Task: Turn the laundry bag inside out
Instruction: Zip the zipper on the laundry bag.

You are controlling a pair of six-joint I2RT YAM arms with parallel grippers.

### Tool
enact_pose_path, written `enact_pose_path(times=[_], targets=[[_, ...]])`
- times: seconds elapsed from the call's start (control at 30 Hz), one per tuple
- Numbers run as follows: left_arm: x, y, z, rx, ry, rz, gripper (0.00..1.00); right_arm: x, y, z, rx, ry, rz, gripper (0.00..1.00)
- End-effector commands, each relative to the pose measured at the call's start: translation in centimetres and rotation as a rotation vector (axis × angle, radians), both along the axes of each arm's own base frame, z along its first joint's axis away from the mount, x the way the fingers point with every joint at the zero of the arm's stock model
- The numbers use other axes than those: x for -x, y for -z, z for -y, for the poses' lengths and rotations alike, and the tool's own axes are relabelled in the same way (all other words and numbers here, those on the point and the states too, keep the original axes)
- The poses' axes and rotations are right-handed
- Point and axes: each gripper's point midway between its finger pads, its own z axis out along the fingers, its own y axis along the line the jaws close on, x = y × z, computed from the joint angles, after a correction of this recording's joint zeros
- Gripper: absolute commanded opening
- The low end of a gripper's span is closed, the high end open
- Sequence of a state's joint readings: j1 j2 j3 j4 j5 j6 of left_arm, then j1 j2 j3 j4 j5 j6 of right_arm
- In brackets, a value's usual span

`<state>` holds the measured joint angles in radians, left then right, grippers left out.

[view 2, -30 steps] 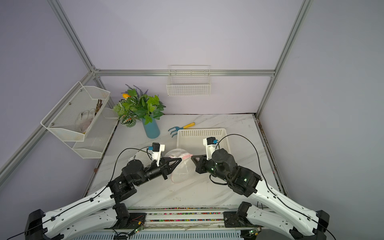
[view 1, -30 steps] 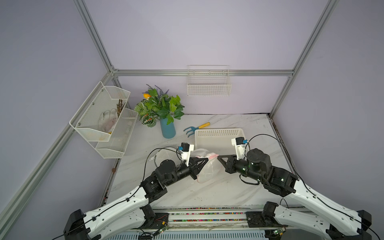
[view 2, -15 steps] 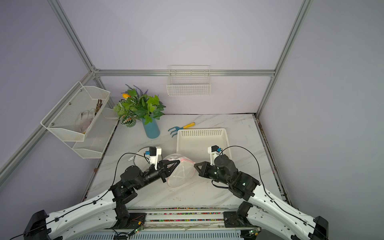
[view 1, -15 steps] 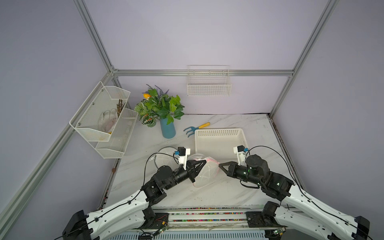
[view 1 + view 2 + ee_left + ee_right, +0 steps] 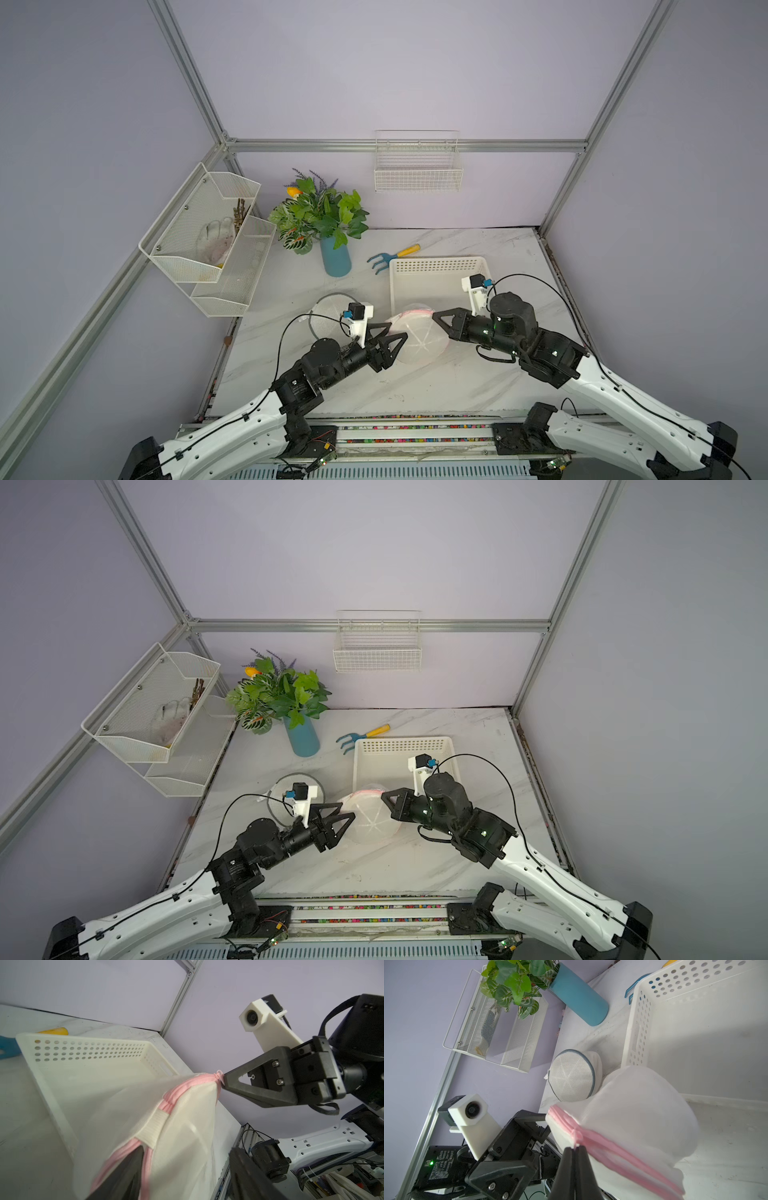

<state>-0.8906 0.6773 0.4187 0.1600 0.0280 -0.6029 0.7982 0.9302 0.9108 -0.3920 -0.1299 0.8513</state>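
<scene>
Since the earlier frame the left gripper has let its jaws spread and the right gripper has kept hold of its end of the laundry bag near the white basket. In both top views the bag is held up above the marble table between the two grippers, just in front of the basket. Here we see the left jaws wide at its near edge and the right tip at its far rim; the grip detail is too small to tell. The left wrist view adds what the top views lack. The right fingers are pressed together on the end of the pink zip, one left finger lies against the zip, and the other stands well apart. The rake shows its yellow handle and part of its blue head behind the basket. The right wrist view confirms the right fingers pinched flat on the pink trim. Only here we see clearly a second mesh bag with a grey rim, just beside the laundry bag, plus the blue vase. We see a sticker on the left arm, its print too small to read.
</scene>
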Motion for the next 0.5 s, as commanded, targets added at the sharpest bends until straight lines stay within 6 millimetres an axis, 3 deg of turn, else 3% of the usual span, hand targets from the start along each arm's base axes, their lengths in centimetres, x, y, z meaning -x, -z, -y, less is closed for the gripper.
enact_pose_path(times=[0.0,0.13,0.23,0.33,0.47], targets=[[0.5,2.2,-1.8,-0.133,-0.034,-0.028,0.71,0.2,-0.8,0.0,0.051,-0.041,0.040,0.00],[1.7,4.2,-3.7,-0.276,-0.027,-0.055,0.72,0.1,-1.3,0.0,0.093,-0.069,0.065,0.00],[2.5,4.4,-4.5,-0.366,0.003,-0.040,0.72,0.3,-1.3,-0.1,0.127,-0.102,0.080,0.00],[2.8,2.3,-4.2,-0.393,0.044,0.043,0.71,0.8,-1.0,-0.2,0.159,-0.148,0.090,0.00],[2.5,-2.2,-2.5,-0.417,0.113,0.197,0.72,1.6,0.0,-1.2,0.185,-0.241,0.073,0.00]])
